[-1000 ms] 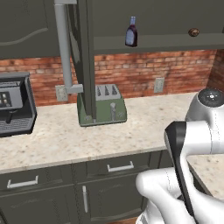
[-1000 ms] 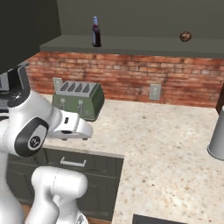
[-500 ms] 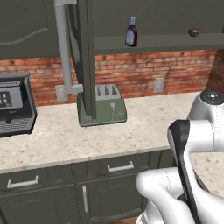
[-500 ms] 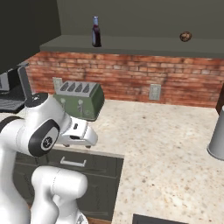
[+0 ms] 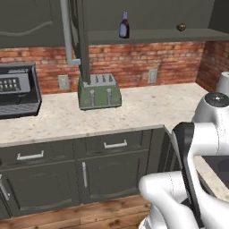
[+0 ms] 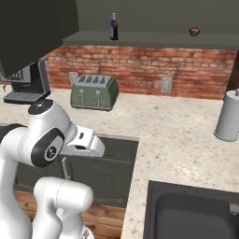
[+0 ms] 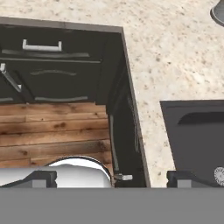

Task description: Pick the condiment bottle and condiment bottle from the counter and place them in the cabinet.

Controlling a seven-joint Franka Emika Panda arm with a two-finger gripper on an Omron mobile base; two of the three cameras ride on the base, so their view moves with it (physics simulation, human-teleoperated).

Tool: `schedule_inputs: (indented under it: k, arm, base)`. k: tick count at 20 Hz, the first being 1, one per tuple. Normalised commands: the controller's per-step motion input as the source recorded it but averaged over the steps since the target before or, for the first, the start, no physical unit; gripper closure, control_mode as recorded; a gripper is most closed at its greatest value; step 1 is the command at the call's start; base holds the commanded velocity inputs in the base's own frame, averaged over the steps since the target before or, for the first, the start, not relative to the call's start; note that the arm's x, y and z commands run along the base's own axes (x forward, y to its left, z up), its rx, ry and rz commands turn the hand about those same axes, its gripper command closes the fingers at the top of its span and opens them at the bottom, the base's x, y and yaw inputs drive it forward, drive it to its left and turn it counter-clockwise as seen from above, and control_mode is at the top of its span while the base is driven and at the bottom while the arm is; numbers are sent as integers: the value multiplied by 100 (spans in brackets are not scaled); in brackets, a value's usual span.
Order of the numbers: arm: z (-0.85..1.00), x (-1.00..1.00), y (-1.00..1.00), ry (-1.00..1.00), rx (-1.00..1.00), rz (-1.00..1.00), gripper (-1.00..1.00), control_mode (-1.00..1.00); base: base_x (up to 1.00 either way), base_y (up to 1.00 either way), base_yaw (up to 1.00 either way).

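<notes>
A dark condiment bottle (image 5: pixel 124 25) (image 6: pixel 113 26) stands upright on the open cabinet shelf (image 5: pixel 147 36) (image 6: pixel 149 39) above the counter. The other condiment bottle is out of view. My gripper (image 7: pixel 113 179) is open, its two dark fingertips (image 7: pixel 41 178) far apart with nothing between them. It hangs in front of the counter edge, well below the shelf and far from the bottle, looking down at the lower cabinet fronts and the wooden floor. In the right base view my white hand (image 6: pixel 84 142) points right, at counter height.
A green toaster (image 5: pixel 99 91) (image 6: pixel 93 92) sits against the brick wall, with a black coffee machine (image 5: pixel 15 89) to its left. A grey canister (image 6: pixel 228 121) and a dark sink (image 6: pixel 196 214) (image 7: pixel 192 131) lie to the right. A small brown object (image 5: pixel 180 27) (image 6: pixel 194 31) rests on the shelf.
The whole picture has shifted: the base has drawn back from the counter, so more cabinet fronts and floor show. The arm has swung a little to the right. The gripper stays open.
</notes>
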Motion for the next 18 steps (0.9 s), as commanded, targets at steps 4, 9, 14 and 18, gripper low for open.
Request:
schedule_inputs:
  k: [4, 9, 14, 18]
  arm:
    - [0, 0, 0, 0, 0, 0, -100, 100]
    - [0, 0, 0, 0, 0, 0, -100, 100]
    - [0, 0, 0, 0, 0, 0, -100, 100]
    - [0, 0, 0, 0, 0, 0, -100, 100]
  base:
    - [-99, 44, -9]
    - [-100, 53, -36]
    - [-100, 50, -52]
    - [-100, 38, -53]
